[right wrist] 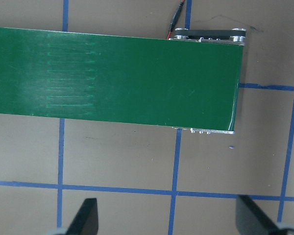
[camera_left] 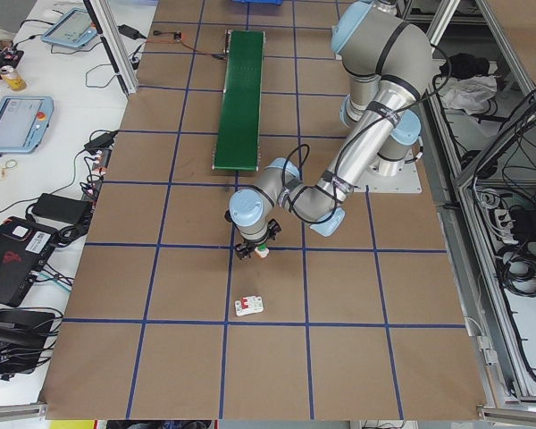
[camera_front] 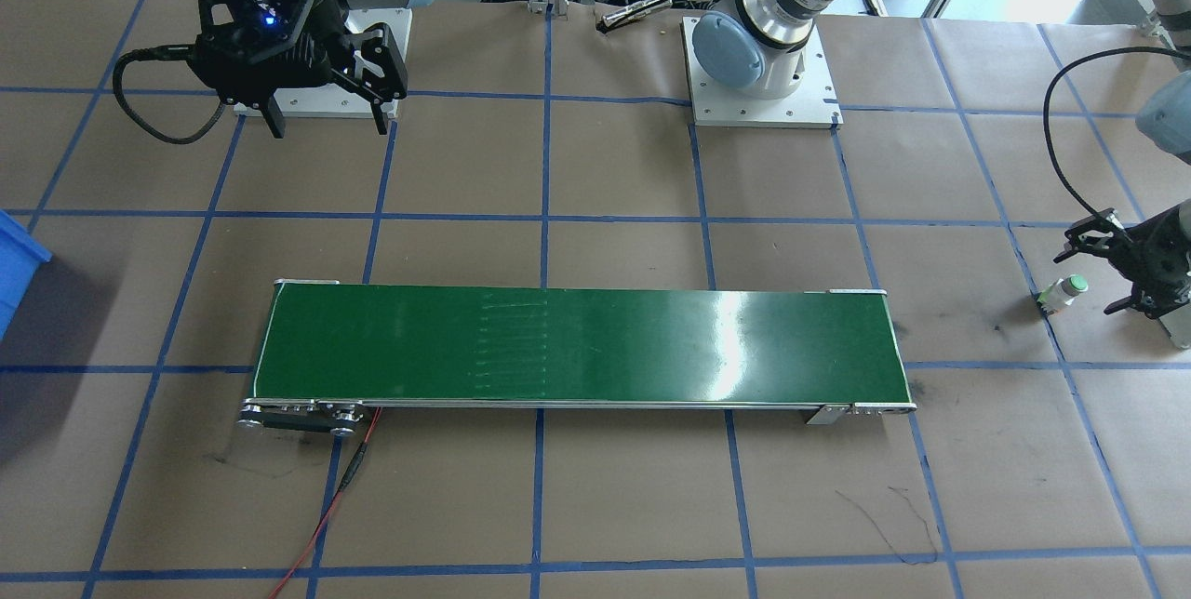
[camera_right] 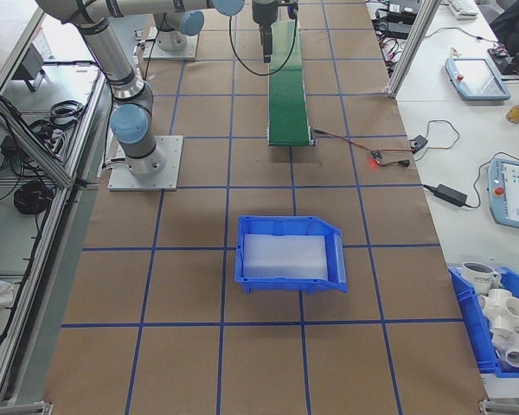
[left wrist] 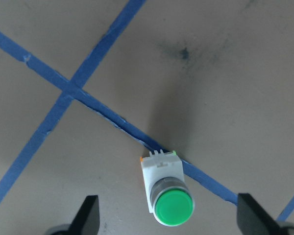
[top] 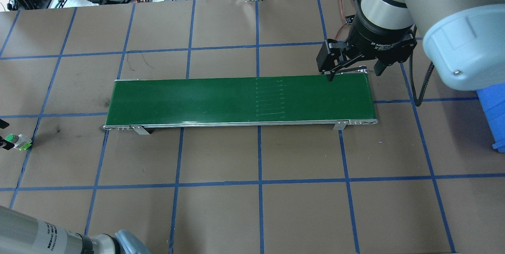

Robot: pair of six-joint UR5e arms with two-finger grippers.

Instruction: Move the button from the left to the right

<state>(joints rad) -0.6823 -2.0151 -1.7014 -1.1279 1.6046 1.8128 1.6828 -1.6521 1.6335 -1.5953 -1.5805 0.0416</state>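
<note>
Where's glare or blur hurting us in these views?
Exterior front-facing: bright glare streak on the conveyor belt near its right end. Overhead exterior: belt evenly lit, faint sheen only. Left wrist-mounted: button sharp, soft shadow above it; fingertips slightly blurred at the frame's bottom.

Legible text: "2F Adaptive" printed on the right gripper (top: 352, 71) body collar, at 1 o'clock overhead.

Desk (camera_front: 614, 506): matt brown paper-like cover, scuffed, gridded with blue tape. Conveyor belt (camera_front: 577, 343): glossy green, strong glare, bare metal side rails. Button (left wrist: 165, 190): smooth glossy green plastic cap, metallic collar, white plastic body. Blue bin (camera_right: 290, 253): smooth plastic. Both hands matt black.
</note>
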